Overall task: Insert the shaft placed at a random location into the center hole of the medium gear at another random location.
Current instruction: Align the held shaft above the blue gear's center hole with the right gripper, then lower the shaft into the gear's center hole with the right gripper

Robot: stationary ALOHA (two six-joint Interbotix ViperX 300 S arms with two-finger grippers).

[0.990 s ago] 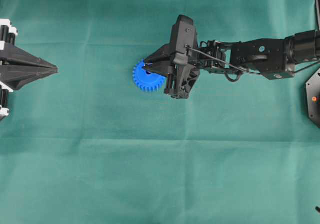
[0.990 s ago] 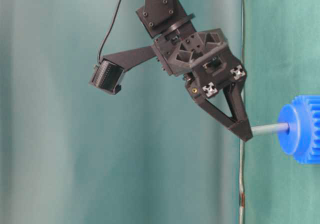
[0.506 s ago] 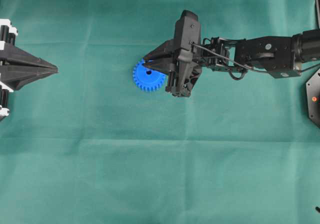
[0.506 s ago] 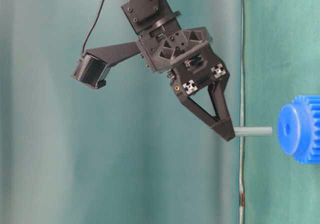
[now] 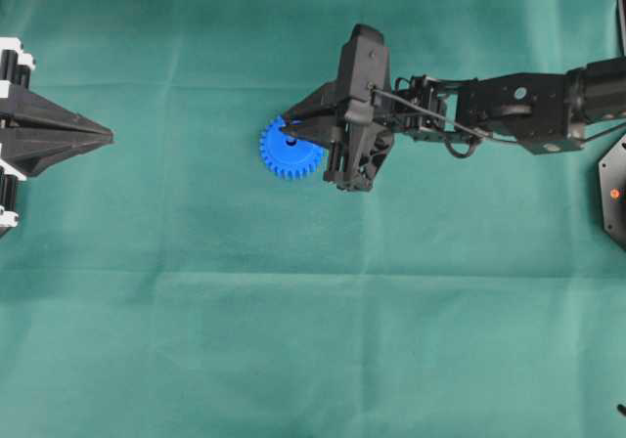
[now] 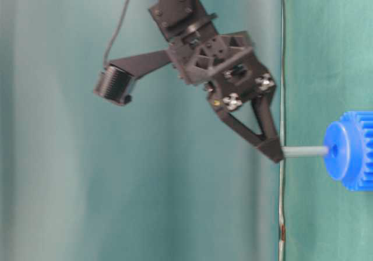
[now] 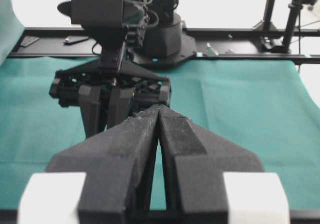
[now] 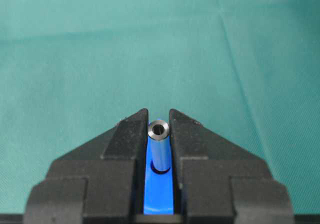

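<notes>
The blue medium gear lies flat on the green cloth near the middle. My right gripper hangs over its upper edge, shut on the shaft. In the table-level view the grey shaft runs from the fingertips to the gear's face and its tip meets the center hole. The right wrist view looks down the shaft between the two fingers, its far end at the hole in the blue gear. My left gripper is shut and empty at the far left.
Green cloth covers the whole table. A black fixture sits at the right edge. In the left wrist view, the right arm stands straight ahead of my left gripper, with a black rail behind it.
A second ago the shaft's tip was in the gear. Half a second ago the right gripper had pulled it clear. Now the tip is back at the hole.
</notes>
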